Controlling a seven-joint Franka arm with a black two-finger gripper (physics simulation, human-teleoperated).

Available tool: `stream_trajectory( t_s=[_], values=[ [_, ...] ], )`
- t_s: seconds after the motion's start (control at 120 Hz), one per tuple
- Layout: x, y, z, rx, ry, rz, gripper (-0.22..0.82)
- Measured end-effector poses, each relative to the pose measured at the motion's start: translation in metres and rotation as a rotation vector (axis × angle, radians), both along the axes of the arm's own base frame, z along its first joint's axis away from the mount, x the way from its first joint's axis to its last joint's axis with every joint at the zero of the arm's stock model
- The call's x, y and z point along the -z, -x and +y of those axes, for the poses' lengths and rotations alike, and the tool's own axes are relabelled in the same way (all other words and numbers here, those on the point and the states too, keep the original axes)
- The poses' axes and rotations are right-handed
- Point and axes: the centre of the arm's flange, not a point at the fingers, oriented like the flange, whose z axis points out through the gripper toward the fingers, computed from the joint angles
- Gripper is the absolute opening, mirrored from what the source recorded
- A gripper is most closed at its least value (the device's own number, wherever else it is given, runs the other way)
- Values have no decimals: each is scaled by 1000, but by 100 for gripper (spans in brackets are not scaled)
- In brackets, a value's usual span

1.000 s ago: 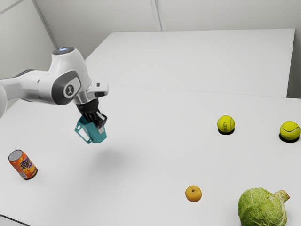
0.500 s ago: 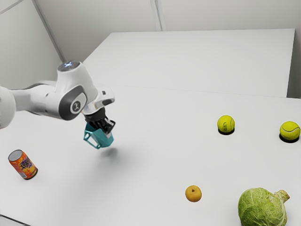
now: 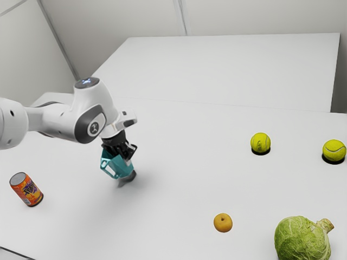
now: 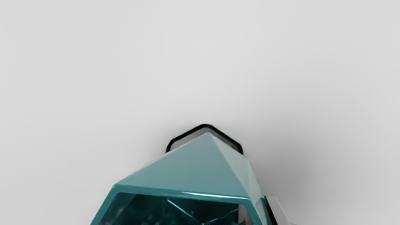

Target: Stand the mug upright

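Teal mug (image 3: 117,167) (just one) tilts, gripped by one hand (image 3: 128,157).

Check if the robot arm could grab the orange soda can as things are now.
Probably not: the gripper is shut on the teal mug and would likely have to release it first. Otherwise the way to the orange soda can looks free, with nothing standing between.

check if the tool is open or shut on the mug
The tool is shut on the wall of the mug: the wrist view shows one fingertip inside, the other outside.
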Motion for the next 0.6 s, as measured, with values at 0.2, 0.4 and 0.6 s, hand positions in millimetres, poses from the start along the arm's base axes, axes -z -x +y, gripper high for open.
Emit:
stream_trajectory(
  t_s=[0.2,0.4,0.6],
  values=[
    [9,-1,-2,-16,1,14,-18],
    [19,-1,-3,-25,1,30,-18],
    [23,-2,-5,-32,2,37,-18]
  ],
)
